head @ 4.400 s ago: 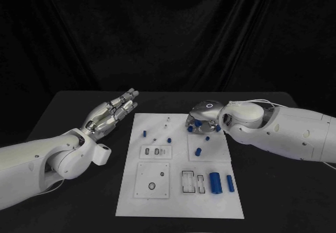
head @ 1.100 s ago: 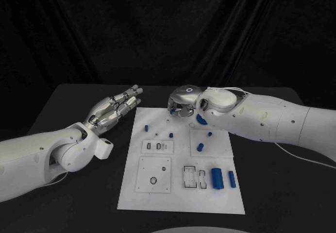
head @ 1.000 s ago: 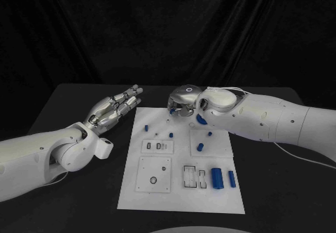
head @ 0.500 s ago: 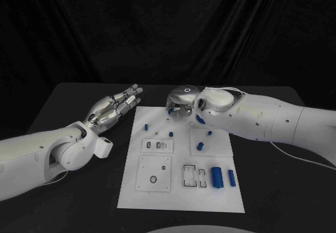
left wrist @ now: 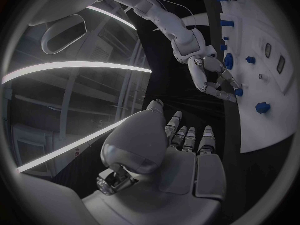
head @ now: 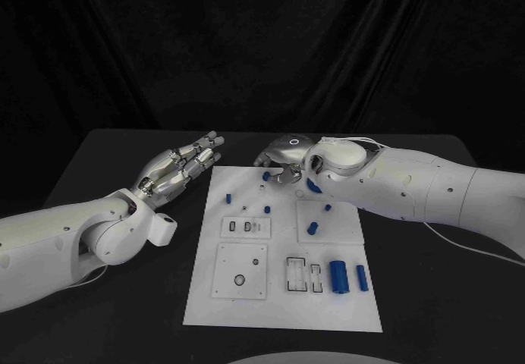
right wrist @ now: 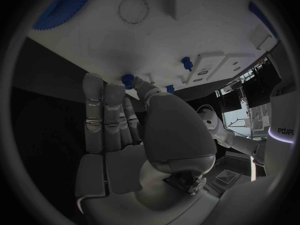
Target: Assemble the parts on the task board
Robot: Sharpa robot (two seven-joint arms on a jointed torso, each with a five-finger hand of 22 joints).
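The white task board (head: 284,315) lies mid-table with small blue parts on it. My right hand (head: 284,155) hovers over the board's far edge, fingers pointing down. Its thumb and a finger are opening beside a small blue peg (head: 266,176), which touches the board (right wrist: 187,30) in the right wrist view (right wrist: 128,79). The left wrist view shows the same peg (left wrist: 239,91) at the right hand's (left wrist: 209,77) fingertips. My left hand (head: 180,167) floats left of the board, flat, fingers straight and apart, holding nothing (left wrist: 181,150).
Loose blue pegs (head: 229,199) (head: 266,209) (head: 327,207) (head: 313,227) stand on the board's far half. A thick blue cylinder (head: 338,277) and a thinner one (head: 361,278) lie near the slotted plate (head: 304,277). Another blue part (head: 315,186) sits under my right wrist.
My right hand has moved from the board's right plate to its far middle edge and dipped slightly with the peg. My left hand has stayed in place.
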